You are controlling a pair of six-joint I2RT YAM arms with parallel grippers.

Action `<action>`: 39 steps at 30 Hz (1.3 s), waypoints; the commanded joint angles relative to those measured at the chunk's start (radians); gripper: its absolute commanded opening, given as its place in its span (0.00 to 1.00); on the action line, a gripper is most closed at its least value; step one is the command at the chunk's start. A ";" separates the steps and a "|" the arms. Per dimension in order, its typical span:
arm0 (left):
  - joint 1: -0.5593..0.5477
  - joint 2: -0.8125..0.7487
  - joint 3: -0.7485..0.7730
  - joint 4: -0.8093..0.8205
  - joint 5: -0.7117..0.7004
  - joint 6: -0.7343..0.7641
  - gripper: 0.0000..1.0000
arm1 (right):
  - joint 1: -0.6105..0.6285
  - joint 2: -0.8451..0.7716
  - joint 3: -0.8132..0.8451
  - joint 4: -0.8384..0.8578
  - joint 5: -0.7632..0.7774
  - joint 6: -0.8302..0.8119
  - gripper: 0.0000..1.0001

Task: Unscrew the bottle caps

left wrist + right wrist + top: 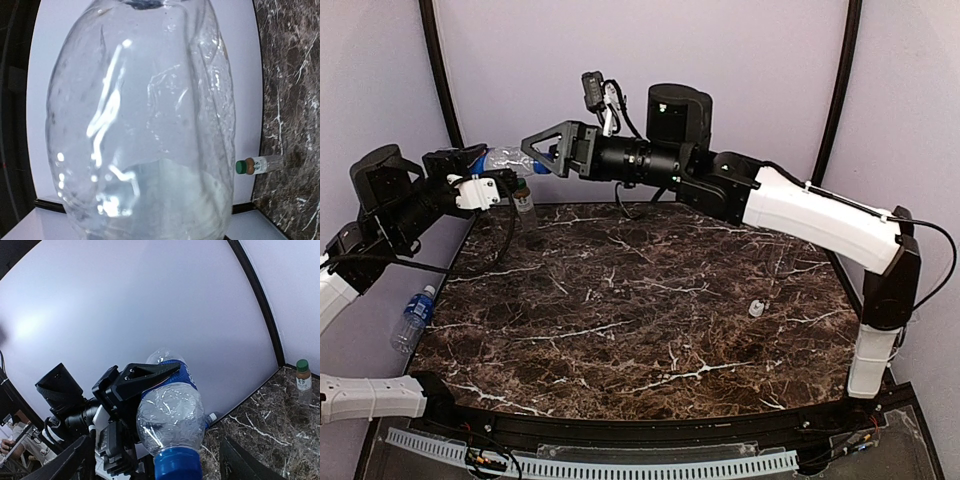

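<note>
Bottle (505,158) with a blue label hangs high in the air, well in front of the brownish bottle (524,198), which stands on the bench (640,300). The left claw (480,165) holds it, and the right claw (530,158) reaches in at its cap end.

From the left wrist, a crumpled clear wall fills the view. I'd judge it thin, light and likely to buckle under a twist.

From the right wrist, the left claw is clamped across the label. The right claw gapes wide on either side of the blue cap (172,465) without touching it. That stiff cap looks like the place to grip.

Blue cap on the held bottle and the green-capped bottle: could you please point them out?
Blue cap (177,464): right wrist view, on its side wall.
Green-capped bottle (302,382): right wrist view, on its label.
</note>
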 commanded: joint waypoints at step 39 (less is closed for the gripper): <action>-0.070 0.020 -0.032 0.168 -0.176 0.152 0.30 | -0.052 0.068 0.038 0.108 -0.249 0.022 0.00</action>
